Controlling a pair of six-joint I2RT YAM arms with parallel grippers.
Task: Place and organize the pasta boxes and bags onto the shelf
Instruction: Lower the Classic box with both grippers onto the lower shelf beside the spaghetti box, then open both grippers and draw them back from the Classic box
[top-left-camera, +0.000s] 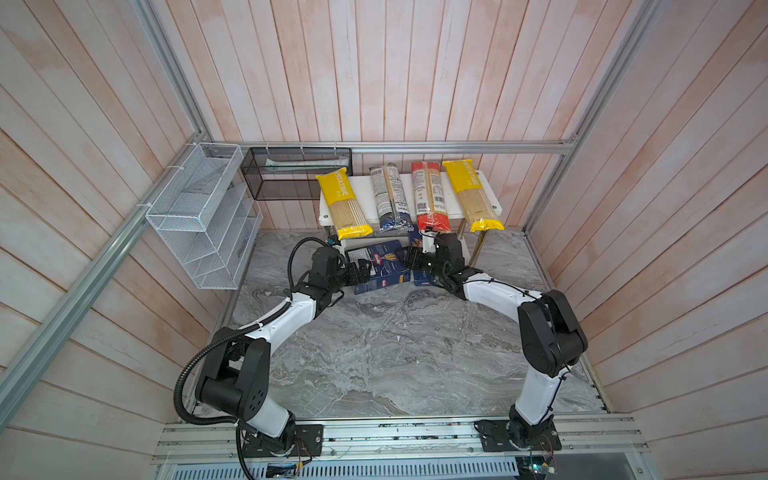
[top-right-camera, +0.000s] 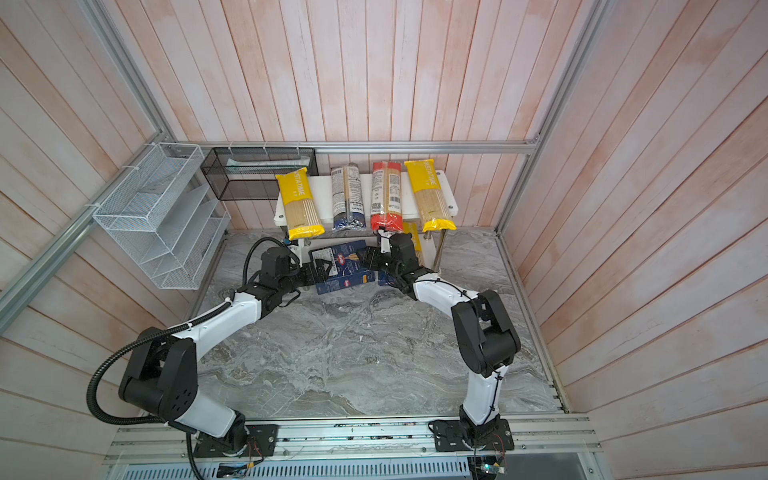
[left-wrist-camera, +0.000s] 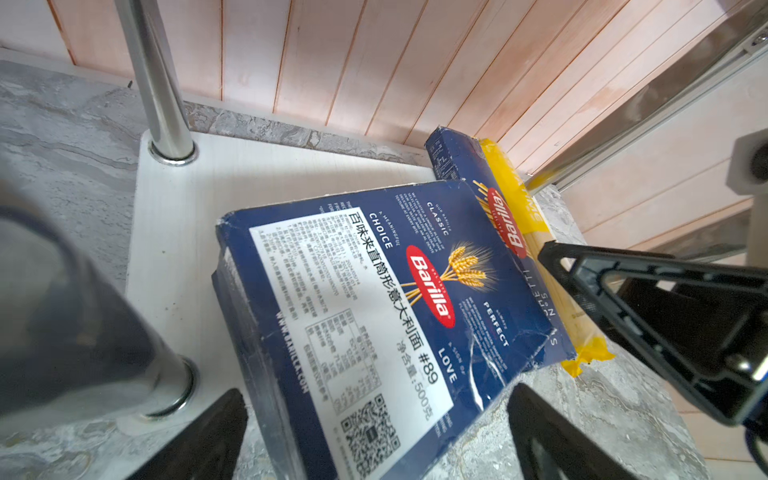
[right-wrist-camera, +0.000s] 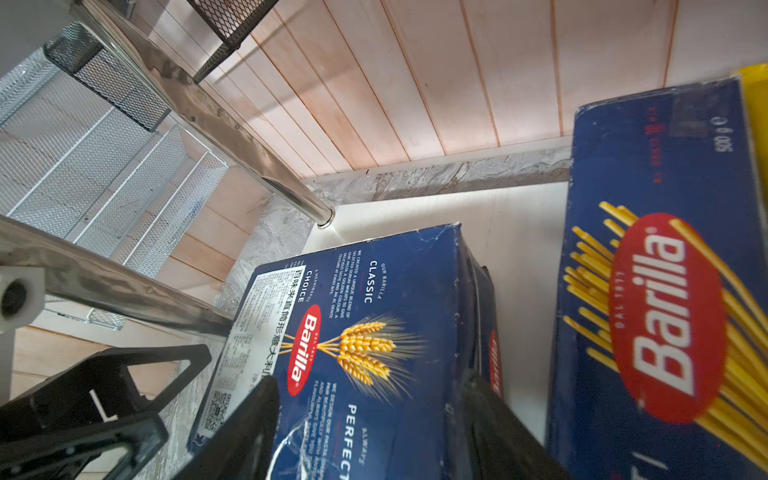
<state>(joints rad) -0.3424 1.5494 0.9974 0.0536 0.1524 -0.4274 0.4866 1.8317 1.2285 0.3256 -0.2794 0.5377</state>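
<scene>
The shelf (top-left-camera: 365, 195) carries four bags on its top board: a yellow one (top-left-camera: 343, 201), a blue and clear one (top-left-camera: 390, 195), a red one (top-left-camera: 430, 195) and another yellow one (top-left-camera: 471, 195). The wide blue pasta box (top-left-camera: 380, 266) (left-wrist-camera: 374, 311) lies tilted, partly on the lower board (left-wrist-camera: 187, 228). My left gripper (top-left-camera: 365, 268) (left-wrist-camera: 378, 395) is open and straddles the box's near end. My right gripper (top-left-camera: 409, 259) (right-wrist-camera: 370, 380) is open with the box's other end between its fingers. The narrow spaghetti box (right-wrist-camera: 665, 291) (left-wrist-camera: 498, 216) lies on the lower board, a yellow bag (left-wrist-camera: 511, 187) beside it.
A white wire rack (top-left-camera: 199, 216) hangs on the left wall and a black mesh basket (top-left-camera: 291, 174) on the back wall. Chrome posts (left-wrist-camera: 153, 83) stand at the shelf corners close to both grippers. The grey marble tabletop (top-left-camera: 395, 353) spreads in front.
</scene>
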